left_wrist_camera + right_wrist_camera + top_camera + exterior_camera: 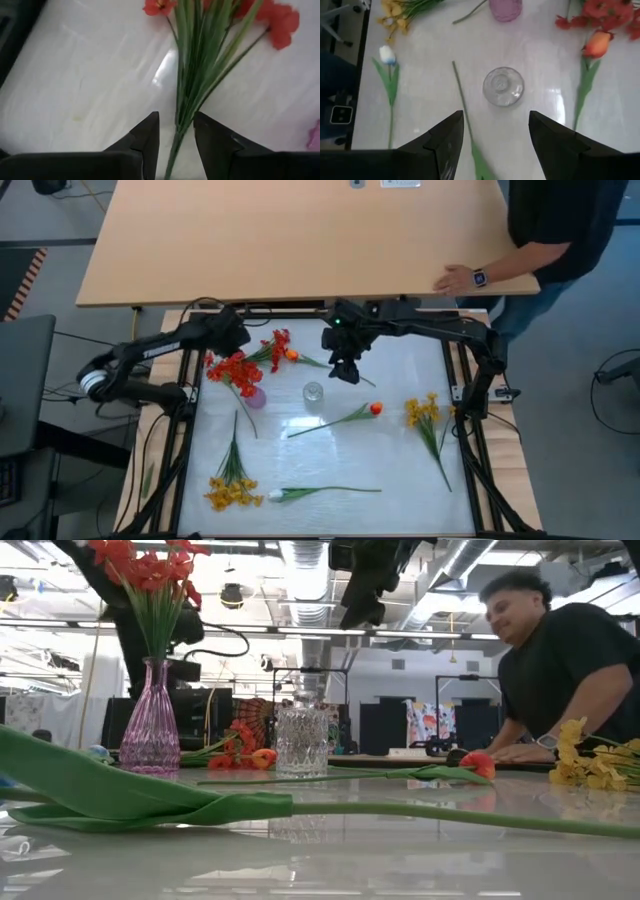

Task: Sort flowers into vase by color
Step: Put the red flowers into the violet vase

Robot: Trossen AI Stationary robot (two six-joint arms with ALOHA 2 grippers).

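A red spray lies on the table at my left gripper, far and left of the pink vase. In the low view it lies behind the vase, and another red spray stands in the vase. My right gripper hangs open above the table, just far and right of the empty glass vase. Also lying flat on the table are two orange tulips, two yellow bunches and a white tulip. My left gripper has the red spray's stem between its two fingers, just below where the branches join. The fingers lie across the stem, coming slanting down from the table's far left. The spray still lies flat on the table. Its bare lower stem points to the table's left.
The white worktop is framed by black rails. A wooden table stands beyond the far edge, and a person leans on it with a hand. The white tulip's stem and leaf lie close to the near edge.
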